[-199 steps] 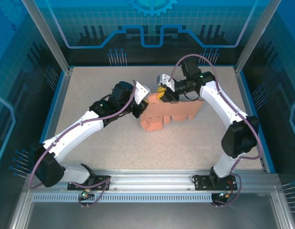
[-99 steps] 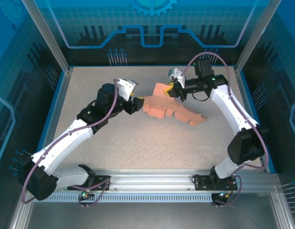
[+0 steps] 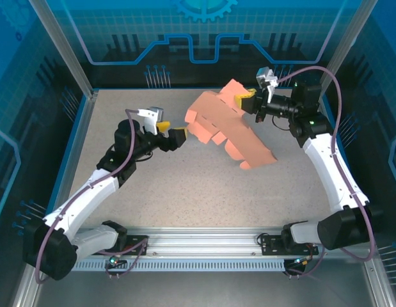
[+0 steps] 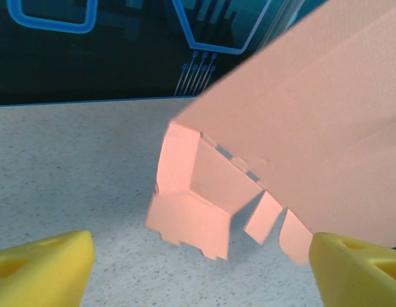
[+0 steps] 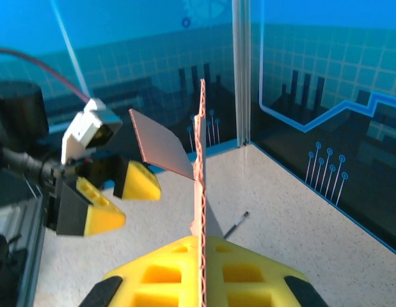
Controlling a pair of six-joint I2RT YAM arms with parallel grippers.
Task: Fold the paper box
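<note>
**Inventory.** Two arms, two grippers, one paper box [image 3: 226,125], one thin dark stick [image 5: 236,224].

**Paper box.** The item is an unfolded salmon-orange die-cut sheet with tabbed flaps along its near-left edge. It is located over the far centre of the speckled table [image 3: 185,192], slanting from the far centre down toward the near right. One end section at the left is partly creased into a corner, as seen in the left wrist view. Whether the lowest flaps touch the table cannot be determined.

**Right gripper** [image 3: 247,100]. The two yellow fingers are closed on the far upper edge of the paper box. In the right wrist view the sheet stands edge-on, clamped between both pads [image 5: 249,268].

**Left gripper** [image 3: 171,130]. The jaws are spread wide and hold nothing. The fingertips [image 4: 44,268] sit just beside the left end of the paper box, apart from it, with the flaps in front of the gap.

**Stick.** It lies flat on the table, beyond the clamped sheet in the right wrist view.
</note>
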